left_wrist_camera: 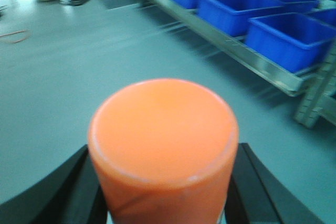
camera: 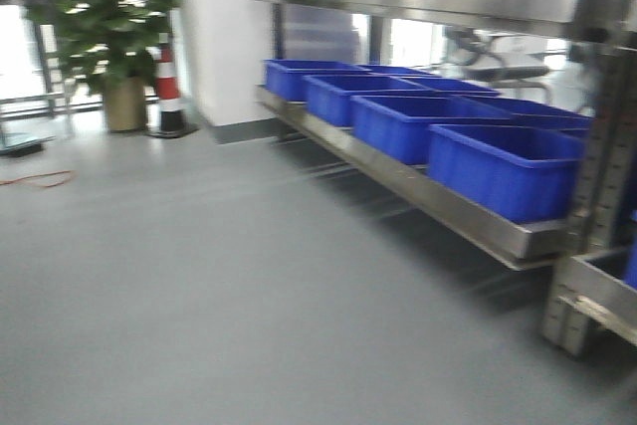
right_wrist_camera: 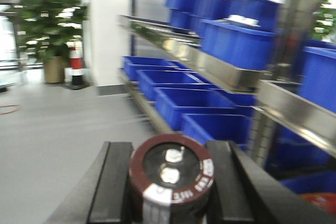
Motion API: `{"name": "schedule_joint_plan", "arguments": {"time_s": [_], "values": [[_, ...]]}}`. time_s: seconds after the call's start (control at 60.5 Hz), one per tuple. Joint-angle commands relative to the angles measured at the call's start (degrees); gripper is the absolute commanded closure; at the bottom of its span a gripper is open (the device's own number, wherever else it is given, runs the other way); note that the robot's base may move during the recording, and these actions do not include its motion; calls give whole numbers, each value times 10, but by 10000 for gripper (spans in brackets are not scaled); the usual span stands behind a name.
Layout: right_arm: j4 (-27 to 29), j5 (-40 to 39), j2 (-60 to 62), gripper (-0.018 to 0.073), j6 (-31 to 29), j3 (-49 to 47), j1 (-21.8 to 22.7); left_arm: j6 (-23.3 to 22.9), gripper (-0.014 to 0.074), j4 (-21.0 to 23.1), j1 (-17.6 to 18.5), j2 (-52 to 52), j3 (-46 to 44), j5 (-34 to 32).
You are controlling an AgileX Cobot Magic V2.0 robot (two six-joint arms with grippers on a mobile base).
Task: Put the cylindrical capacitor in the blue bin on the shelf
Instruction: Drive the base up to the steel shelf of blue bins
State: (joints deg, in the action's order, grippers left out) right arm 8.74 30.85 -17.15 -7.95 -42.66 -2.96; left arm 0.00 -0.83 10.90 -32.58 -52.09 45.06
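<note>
The cylindrical capacitor (right_wrist_camera: 171, 174), dark brown with two metal terminals on its top and a pale stripe, stands upright between the black fingers of my right gripper (right_wrist_camera: 171, 153), which is shut on it. My left gripper (left_wrist_camera: 164, 169) is shut on an orange cylinder (left_wrist_camera: 163, 129). The stainless-steel shelf (camera: 438, 201) runs along the right side, apart from both grippers. Its lower level carries a row of blue bins (camera: 503, 166), also seen as blue bins (left_wrist_camera: 291, 38) in the left wrist view. The upper shelf rail (right_wrist_camera: 210, 69) holds more blue bins (right_wrist_camera: 236, 43). All views are motion-blurred.
Grey floor (camera: 199, 276) spreads to the left of the shelf. A potted plant (camera: 109, 27) and a red-white traffic cone (camera: 167, 92) stand at the far left by a white pillar (camera: 224, 27). A perforated shelf upright (camera: 597, 196) stands near right. An orange cable (camera: 35, 179) lies on the floor.
</note>
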Motion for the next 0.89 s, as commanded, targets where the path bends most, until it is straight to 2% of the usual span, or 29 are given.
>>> {"name": "schedule_joint_plan", "arguments": {"time_s": [0.0, 0.876], "values": [[-1, -12, 1, 669, -1, 0, 0, 0, 707, 3, 4, 2, -2, -10], [-1, -12, 1, 669, -1, 0, 0, 0, 707, 3, 4, 2, -2, -10]]}}
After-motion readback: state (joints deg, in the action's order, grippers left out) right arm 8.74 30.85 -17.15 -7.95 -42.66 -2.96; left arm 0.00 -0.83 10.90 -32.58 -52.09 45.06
